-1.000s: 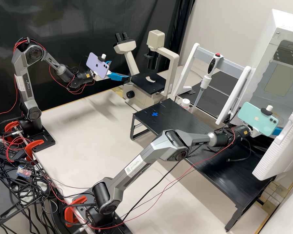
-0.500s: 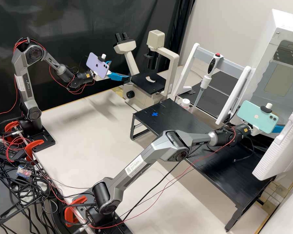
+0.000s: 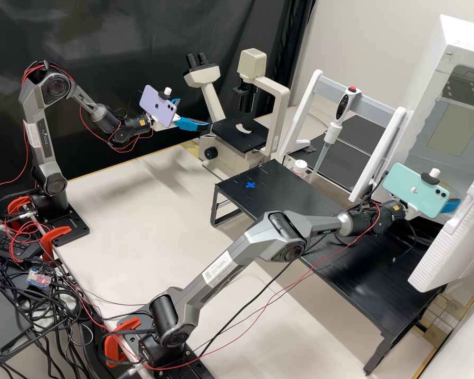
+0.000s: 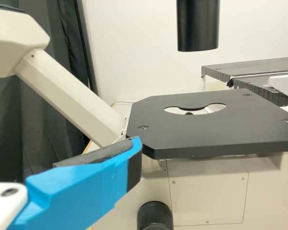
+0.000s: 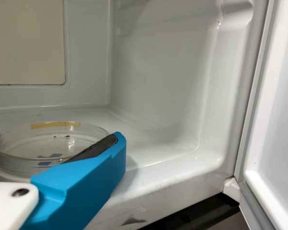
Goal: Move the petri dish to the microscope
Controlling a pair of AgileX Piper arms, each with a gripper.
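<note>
Shifting slightly since a second ago, the right gripper [image 3: 451, 206] is at three o'clock as I look over the worktop [image 3: 142, 221], its blue tip showing farther out past the green phone [image 3: 416, 190]; the black cable [image 3: 414, 237] below has swung towards three. Its fingers [image 5: 93, 175] stand wide, either side of the petri dish [image 5: 50, 143] inside the white cabinet [image 3: 458, 39], between two and three; I can't tell whether they touch it. Over at eleven, the left gripper [image 3: 195, 112] hasn't budged, fingers well apart and empty, near the microscope [image 3: 224, 155] at twelve.
</note>
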